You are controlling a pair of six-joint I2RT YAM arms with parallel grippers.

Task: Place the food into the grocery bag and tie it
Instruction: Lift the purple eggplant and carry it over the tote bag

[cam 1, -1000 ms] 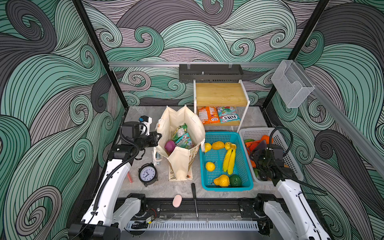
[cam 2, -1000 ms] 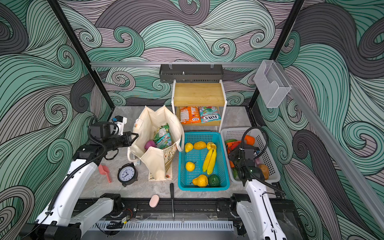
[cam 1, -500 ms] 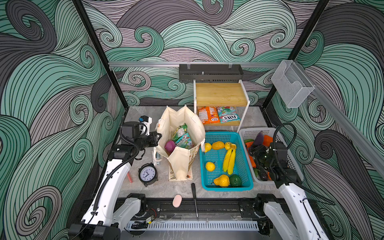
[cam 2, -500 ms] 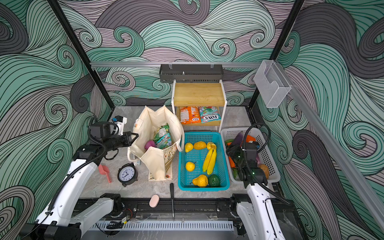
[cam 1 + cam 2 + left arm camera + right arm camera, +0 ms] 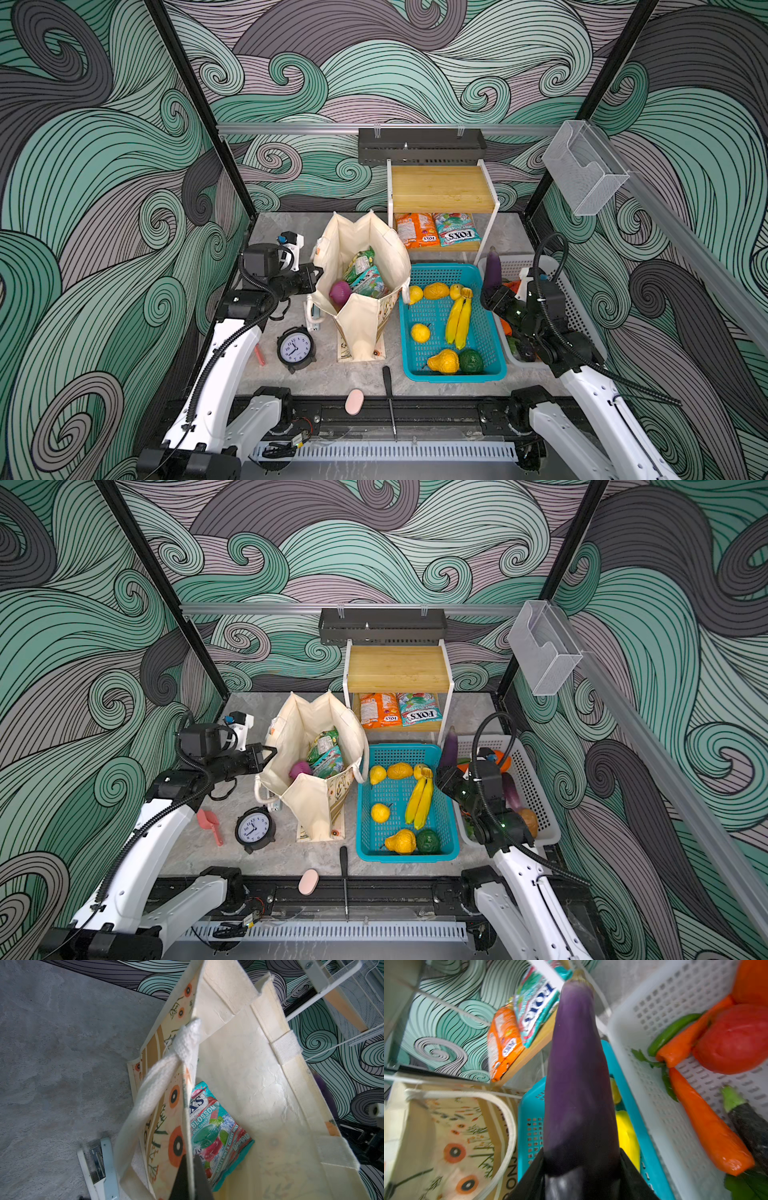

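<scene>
While our left gripper (image 5: 190, 1162) pinches the grocery bag (image 5: 239, 1064) rim tight, we hold the purple eggplant (image 5: 577, 1064) in our right gripper (image 5: 581, 1159), stem up, beside the white basket (image 5: 660, 1012).

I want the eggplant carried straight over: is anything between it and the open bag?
Only the teal basket lies between the eggplant, held upright by the right gripper, and the bag. It sits low, so a raised carry probably clears it. The left gripper pinches the bag's rim, mouth open.

Left pincer (image 5: 189, 1158) pinched tight, right pincer (image 5: 581, 1152) part-spread (gripping) — wrists aloft
</scene>
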